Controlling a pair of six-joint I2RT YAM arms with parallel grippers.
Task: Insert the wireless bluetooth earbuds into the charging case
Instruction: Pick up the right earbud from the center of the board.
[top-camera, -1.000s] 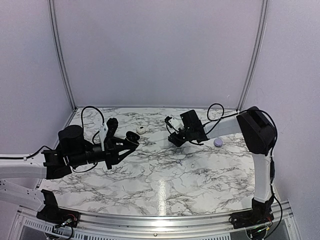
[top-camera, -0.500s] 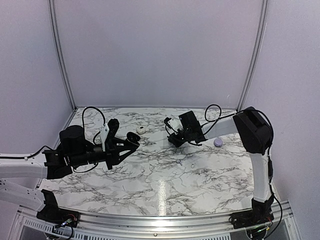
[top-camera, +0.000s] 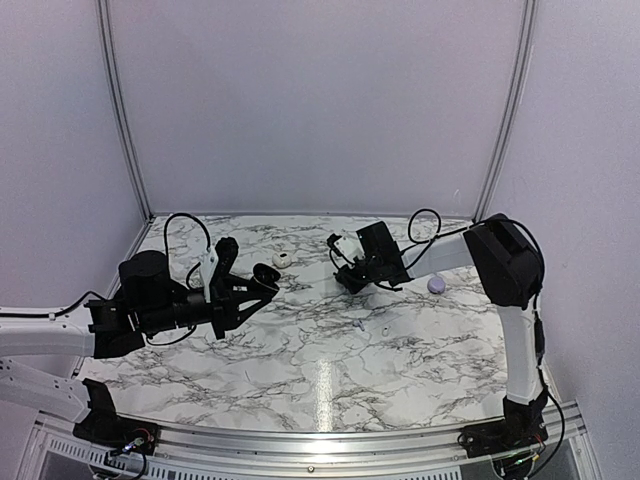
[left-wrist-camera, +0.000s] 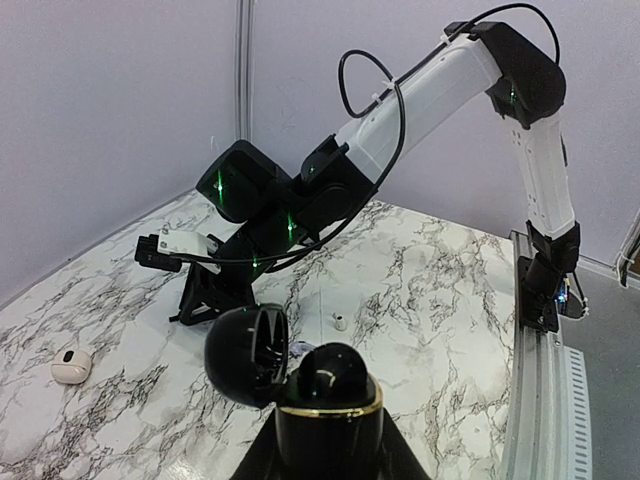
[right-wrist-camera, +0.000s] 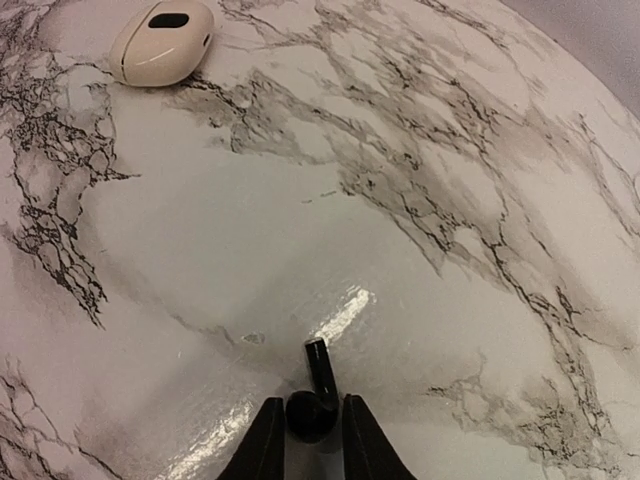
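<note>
Charging case (left-wrist-camera: 250, 352) held open, clamped in left fingers (top-camera: 250, 292) | black earbud (right-wrist-camera: 312, 412) closely flanked by right fingers (right-wrist-camera: 265, 440), clamp cannot be told | insertion judged not yet done

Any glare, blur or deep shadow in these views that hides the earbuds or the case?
Top external: a glare streak on the marble table near the front edge, clear of the objects; the loose earbuds show only as specks. Right wrist: sharp, with a glare patch just beyond the black earbud. Left wrist: the black charging case is dark, its interior hard to read.
</note>
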